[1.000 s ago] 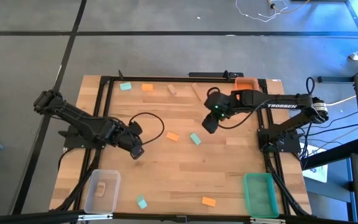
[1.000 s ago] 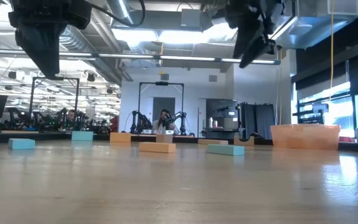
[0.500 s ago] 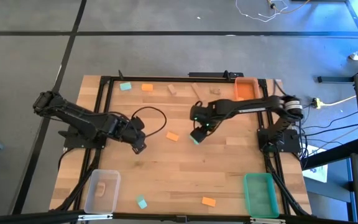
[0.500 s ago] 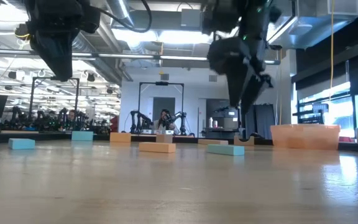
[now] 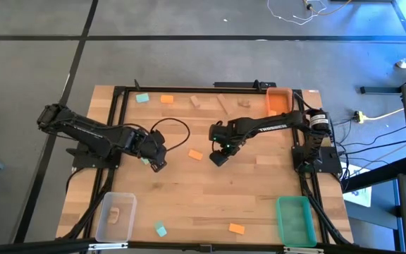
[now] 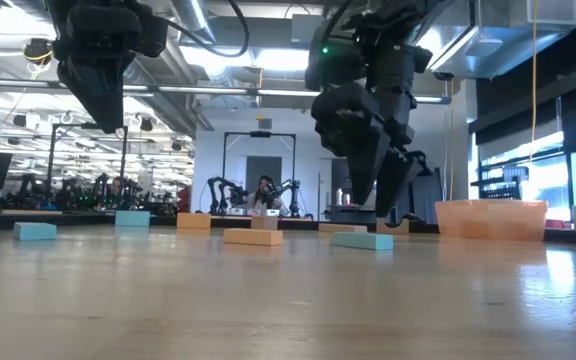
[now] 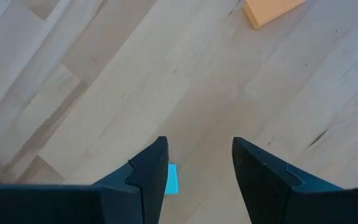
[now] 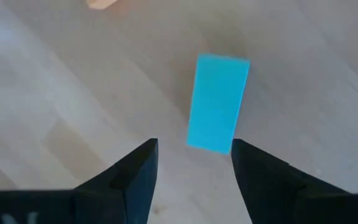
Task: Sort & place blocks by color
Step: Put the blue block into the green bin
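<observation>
The right gripper [image 8: 191,163], jaws apart and empty, hangs over a teal block [image 8: 218,102] mid-surface [image 5: 210,197]; the high view hides that block under the arm. The left gripper [image 7: 199,163], jaws also open, hovers beside another teal block [image 7: 172,179].

The table [image 5: 210,204] is showing pale, smooth wood planks with visible grain and a soft sheen. The teal block [image 8: 218,102] is looking matt and smooth. The right end effector [image 8: 194,163] is presenting dark, matt plastic-looking fingers, as is the left end effector [image 7: 200,167].
</observation>
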Available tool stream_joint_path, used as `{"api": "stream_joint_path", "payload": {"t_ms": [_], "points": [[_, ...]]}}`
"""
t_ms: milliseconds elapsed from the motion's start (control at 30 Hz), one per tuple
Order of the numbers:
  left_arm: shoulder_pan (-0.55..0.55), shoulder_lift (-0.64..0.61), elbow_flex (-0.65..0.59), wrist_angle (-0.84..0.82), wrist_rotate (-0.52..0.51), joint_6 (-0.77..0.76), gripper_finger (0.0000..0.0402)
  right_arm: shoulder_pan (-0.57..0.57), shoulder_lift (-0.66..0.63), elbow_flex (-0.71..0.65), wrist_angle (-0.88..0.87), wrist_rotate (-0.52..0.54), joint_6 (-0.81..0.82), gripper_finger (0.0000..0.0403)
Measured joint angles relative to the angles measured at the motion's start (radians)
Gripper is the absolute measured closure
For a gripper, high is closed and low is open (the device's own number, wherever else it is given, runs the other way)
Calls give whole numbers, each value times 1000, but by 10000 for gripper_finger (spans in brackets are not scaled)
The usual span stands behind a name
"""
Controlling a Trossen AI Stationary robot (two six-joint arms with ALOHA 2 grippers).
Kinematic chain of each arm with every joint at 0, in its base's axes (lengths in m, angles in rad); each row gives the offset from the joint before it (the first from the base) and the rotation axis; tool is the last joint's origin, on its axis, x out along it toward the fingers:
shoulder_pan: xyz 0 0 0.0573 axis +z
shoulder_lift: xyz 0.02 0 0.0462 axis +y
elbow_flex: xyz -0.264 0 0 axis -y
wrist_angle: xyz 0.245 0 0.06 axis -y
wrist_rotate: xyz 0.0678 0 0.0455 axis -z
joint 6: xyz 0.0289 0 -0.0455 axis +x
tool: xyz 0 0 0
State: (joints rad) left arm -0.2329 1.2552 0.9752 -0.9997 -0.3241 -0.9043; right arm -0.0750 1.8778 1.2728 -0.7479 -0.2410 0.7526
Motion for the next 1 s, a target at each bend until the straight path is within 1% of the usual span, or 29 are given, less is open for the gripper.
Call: {"api": "stream_joint_path", "payload": {"t_ms": [133, 233, 367, 600, 733, 833, 967, 1000], "points": [[0, 0, 0, 1, 0, 0, 233, 0, 0, 0, 10, 35, 6, 199], [0, 0, 0, 2, 0, 0, 233, 2, 1, 0, 9, 42, 5, 199], [0, 0, 0, 4, 0, 0, 233, 17, 21, 0, 27, 113, 1, 199], [0, 0, 0, 9, 0, 0, 233, 35, 91, 0, 56, 117, -2, 199], [0, 0, 0, 9, 0, 0, 233, 40, 120, 5, 55, 136, 4, 200], [0, 0, 0, 9, 0, 0, 233, 50, 122, 5, 52, 189, 2, 220], [-1, 0, 0, 10, 0, 0, 233, 60, 116, 4, 51, 206, -1, 281], [-1, 0, 0, 10, 0, 0, 233, 61, 117, 7, 48, 208, -2, 280]]}}
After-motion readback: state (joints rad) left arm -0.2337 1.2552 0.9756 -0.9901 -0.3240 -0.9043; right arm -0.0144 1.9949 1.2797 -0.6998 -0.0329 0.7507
